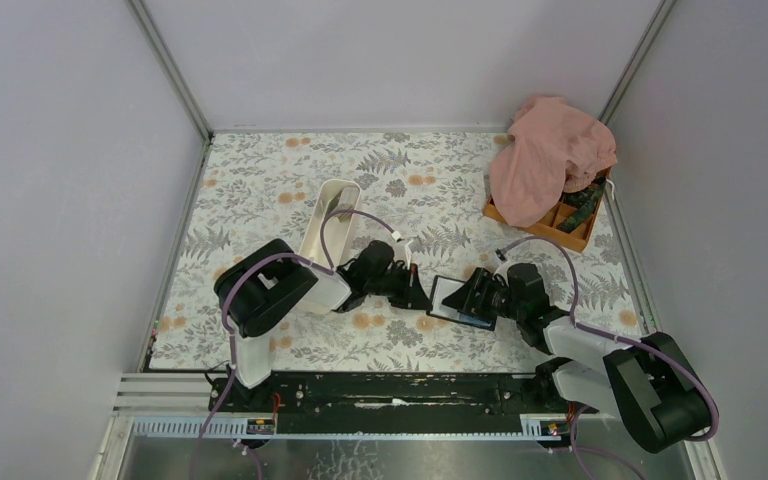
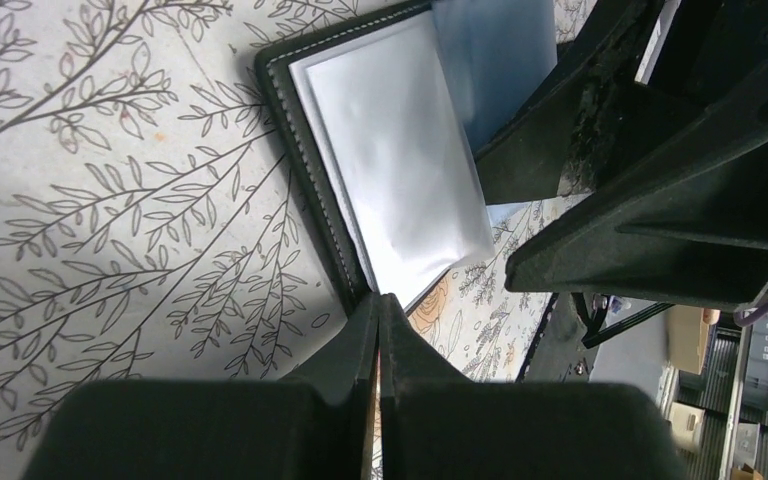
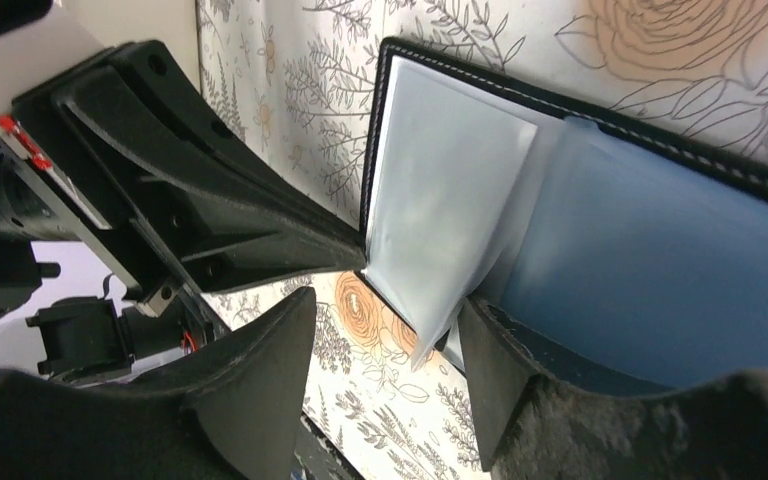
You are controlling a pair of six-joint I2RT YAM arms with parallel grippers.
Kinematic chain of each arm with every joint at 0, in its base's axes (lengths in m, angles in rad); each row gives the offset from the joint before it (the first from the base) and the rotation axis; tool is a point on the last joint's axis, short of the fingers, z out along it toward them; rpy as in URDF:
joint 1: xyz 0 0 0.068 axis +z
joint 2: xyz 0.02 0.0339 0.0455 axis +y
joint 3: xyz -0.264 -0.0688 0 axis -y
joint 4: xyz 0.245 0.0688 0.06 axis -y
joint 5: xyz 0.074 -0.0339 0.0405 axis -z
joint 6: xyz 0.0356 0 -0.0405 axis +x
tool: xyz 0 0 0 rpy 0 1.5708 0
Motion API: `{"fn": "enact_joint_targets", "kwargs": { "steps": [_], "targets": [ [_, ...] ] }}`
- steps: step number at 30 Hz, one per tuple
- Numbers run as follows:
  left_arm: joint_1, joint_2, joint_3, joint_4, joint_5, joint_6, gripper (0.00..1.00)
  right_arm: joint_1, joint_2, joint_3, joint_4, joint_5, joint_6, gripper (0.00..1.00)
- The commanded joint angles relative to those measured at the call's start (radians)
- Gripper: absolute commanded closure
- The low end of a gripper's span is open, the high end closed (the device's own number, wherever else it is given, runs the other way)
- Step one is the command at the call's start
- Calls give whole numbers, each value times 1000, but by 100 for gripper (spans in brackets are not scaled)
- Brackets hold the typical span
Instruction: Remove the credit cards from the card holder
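Top external view gives us the layout: the card holder (image 1: pixel 447 297) lies open and flat on the flowered table (image 1: pixel 290 180) between the two arms. Its long axis runs left to right, sloping a little toward the right arm's base. The left gripper (image 1: pixel 418 292) is at the holder's left end with its jaws closed on the holder's near corner. Whether it presses that corner down we cannot tell. The right gripper (image 1: pixel 465 300) is over the holder's right half and is the nearer one to the leaves inside. From the right wrist we see its jaws standing apart. The loose corner of a pale leaf (image 3: pixel 440 210), card or sleeve we cannot say, stands in the gap between the fingers (image 3: pixel 260 380) and is not pinched. A bluish leaf (image 3: pixel 650 270) lies beside it, running under the other finger. So the thing to draw out lies straight ahead of the right jaws, and we judge the coming move to be closing on that corner and pulling away from the left gripper. We count one card holder, two leaves showing, two grippers, one white tray (image 1: pixel 328 225), one orange box (image 1: pixel 550 230) and one pink cloth (image 1: pixel 550 155). How many cards sit inside we cannot tell.
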Motion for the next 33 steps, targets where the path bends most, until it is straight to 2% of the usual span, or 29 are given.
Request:
{"fn": "enact_joint_targets", "kwargs": {
  "steps": [1,12,19,23,29,33],
  "targets": [
    [-45,59,6,-109,-52,45,100,16,-8,-5,106,-4,40,39],
    [-49,56,12,-120,-66,48,100,18,-4,-25,172,-48,58,39],
    [-52,48,2,-117,-71,49,100,18,-39,-70,291,-104,144,39],
    [-53,43,0,-118,-79,51,100,17,-50,-76,251,-90,117,39],
    [-56,50,11,-127,-81,54,100,18,16,-72,266,-79,87,39],
    [-59,55,18,-132,-80,56,100,17,105,-60,353,-97,92,39]
  ]
}}
